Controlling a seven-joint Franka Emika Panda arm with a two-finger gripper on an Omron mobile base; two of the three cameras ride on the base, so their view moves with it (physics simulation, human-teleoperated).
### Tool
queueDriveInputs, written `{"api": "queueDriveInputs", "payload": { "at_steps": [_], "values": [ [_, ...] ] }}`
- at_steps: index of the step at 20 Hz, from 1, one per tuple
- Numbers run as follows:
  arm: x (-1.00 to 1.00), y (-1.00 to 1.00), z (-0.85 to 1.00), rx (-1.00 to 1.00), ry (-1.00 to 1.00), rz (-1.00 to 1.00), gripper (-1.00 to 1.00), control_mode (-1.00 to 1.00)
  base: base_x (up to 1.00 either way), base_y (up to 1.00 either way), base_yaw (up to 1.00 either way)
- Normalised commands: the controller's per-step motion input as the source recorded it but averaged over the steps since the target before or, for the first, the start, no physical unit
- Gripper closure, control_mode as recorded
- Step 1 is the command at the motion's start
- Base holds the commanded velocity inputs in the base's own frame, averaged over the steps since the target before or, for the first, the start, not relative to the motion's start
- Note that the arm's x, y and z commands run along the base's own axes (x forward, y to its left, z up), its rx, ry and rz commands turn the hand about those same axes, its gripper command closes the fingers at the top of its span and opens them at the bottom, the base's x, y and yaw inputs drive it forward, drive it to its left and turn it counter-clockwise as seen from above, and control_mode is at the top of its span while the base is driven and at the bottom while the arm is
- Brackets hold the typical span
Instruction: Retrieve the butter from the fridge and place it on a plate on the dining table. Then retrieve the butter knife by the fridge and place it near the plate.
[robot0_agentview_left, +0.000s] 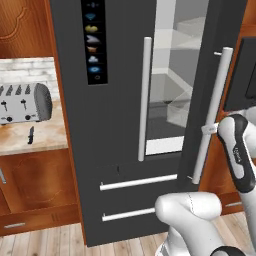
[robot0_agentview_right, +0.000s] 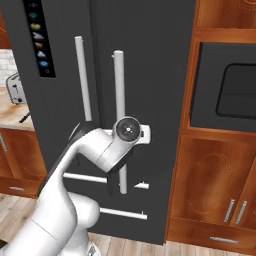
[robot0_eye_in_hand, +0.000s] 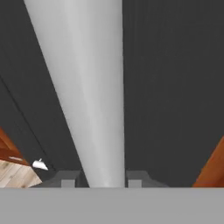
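- The butter cannot be made out among the pale shelves seen through the opening of the fridge (robot0_agentview_left: 120, 125), whose right door is swung partly open in the left base view.
- The fridge is shown as a tall dark-grey unit with a vertical strip of coloured icons (robot0_agentview_left: 93, 42), 2 long white bar handles and 2 lower drawers (robot0_agentview_left: 137, 197) with white pulls.
- The gripper (robot0_eye_in_hand: 103, 181) is set around the right door handle (robot0_eye_in_hand: 89, 87); in the hand view the 2 dark fingertips (robot0_eye_in_hand: 65, 179) are seen on either side of the white bar, close against it, so the handle is grasped.
- A beige marbled counter (robot0_agentview_left: 45, 137) is seen to the left of the fridge, backed by pale brick tile and red-brown wood cabinets.
- A silver toaster (robot0_agentview_left: 22, 102) is stood on that counter, and the butter knife (robot0_agentview_left: 31, 135), small and black, is laid in front of it.
- A dark built-in oven (robot0_agentview_right: 225, 87) is framed in wood cabinets to the right of the fridge.
- The floor is laid in light wood planks (robot0_agentview_left: 55, 245).
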Motion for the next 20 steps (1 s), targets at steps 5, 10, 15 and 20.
{"api": "queueDriveInputs", "payload": {
  "at_steps": [5, 10, 15, 20],
  "values": [
    [-0.61, -0.51, 0.03, 0.00, 0.00, 0.00, -1.00, -1.00, 0.00, 0.00, 0.00],
    [-0.59, -0.32, 0.34, -0.02, 0.00, -0.09, -1.00, -1.00, 0.00, 0.00, 0.00],
    [-0.68, 0.09, 0.50, -0.24, 0.04, -0.22, -1.00, -1.00, 0.00, 0.00, 0.00],
    [-0.59, 0.60, 0.36, -0.38, 0.18, -0.19, -1.00, -1.00, 0.00, 0.00, 0.00]
  ]
}}
